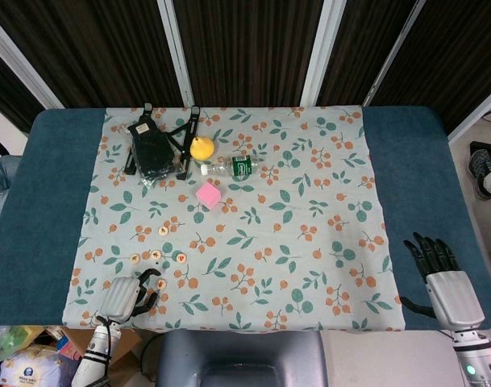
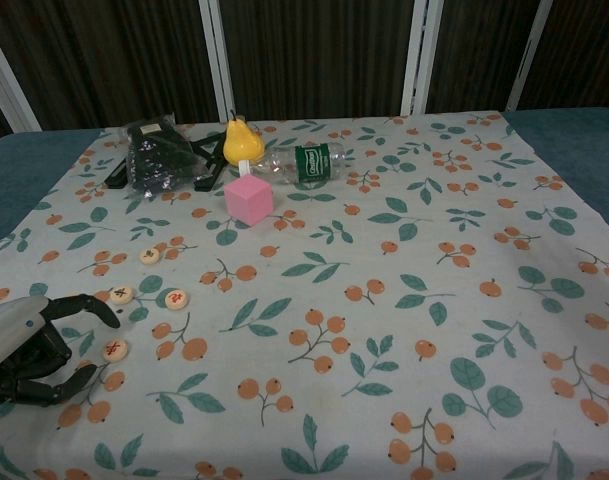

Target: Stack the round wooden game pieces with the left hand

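Note:
Several round wooden game pieces lie flat and apart on the floral cloth at the near left: one further back [image 1: 164, 230] [image 2: 150, 255], three side by side [image 2: 122, 294] [image 2: 176, 298], and one nearest [image 1: 161, 284] [image 2: 114, 349]. My left hand [image 1: 128, 297] [image 2: 34, 345] hovers at the cloth's near-left corner with its fingers arched and apart and nothing in them. Its fingertips are just left of the nearest piece and cover another piece in the chest view. My right hand [image 1: 438, 274] hovers at the near right over the blue table, its fingers spread and empty.
At the back left lie a black bag with a folding stand [image 1: 152, 149], a yellow pear-shaped toy [image 1: 201, 147], a plastic bottle [image 1: 233, 167] on its side and a pink cube [image 1: 208, 194]. The floral cloth [image 1: 309, 242] covers the middle of the blue table [image 1: 35, 210].

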Tool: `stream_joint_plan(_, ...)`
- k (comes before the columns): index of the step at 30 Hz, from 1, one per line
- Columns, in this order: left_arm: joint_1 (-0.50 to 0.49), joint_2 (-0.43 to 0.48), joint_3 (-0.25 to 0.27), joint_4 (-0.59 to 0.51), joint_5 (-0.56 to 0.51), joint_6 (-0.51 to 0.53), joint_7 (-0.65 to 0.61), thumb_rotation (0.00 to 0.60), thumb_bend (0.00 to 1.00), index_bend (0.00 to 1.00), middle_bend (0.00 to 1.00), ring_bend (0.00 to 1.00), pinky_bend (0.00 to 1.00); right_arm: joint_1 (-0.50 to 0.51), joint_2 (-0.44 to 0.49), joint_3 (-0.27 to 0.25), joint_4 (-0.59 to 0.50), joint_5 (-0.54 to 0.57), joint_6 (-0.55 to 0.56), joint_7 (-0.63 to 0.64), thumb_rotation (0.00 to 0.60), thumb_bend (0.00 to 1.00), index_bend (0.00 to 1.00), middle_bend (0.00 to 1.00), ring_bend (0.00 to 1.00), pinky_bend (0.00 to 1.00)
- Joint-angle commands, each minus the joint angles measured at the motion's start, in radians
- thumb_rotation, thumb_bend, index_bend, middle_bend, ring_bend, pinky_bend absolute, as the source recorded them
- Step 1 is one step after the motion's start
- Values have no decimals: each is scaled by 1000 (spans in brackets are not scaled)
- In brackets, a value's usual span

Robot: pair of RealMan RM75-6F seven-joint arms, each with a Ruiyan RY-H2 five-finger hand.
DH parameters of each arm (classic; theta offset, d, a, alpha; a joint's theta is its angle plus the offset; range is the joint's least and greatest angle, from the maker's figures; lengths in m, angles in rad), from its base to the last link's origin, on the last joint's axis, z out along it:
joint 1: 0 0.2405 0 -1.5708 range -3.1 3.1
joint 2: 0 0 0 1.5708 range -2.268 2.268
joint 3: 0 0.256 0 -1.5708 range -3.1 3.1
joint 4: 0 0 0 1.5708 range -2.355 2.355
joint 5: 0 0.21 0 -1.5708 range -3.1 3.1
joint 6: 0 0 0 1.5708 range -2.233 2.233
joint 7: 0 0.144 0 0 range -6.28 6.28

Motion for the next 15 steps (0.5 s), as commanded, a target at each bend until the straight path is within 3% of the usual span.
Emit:
stream_joint_plan(1,-3,-6,-1,6,-4,-2,0,600,417,362,1000,1000,1000,0,0,-1,0,-1,-1,0,600,205,0,0,0,0)
stream_joint_plan(15,-15,-31,-4,34,-28,-19,-8,600,417,396,1000,1000,1000,-3,3,-1,-1,-3,2,2,600,204,0,0,0,0)
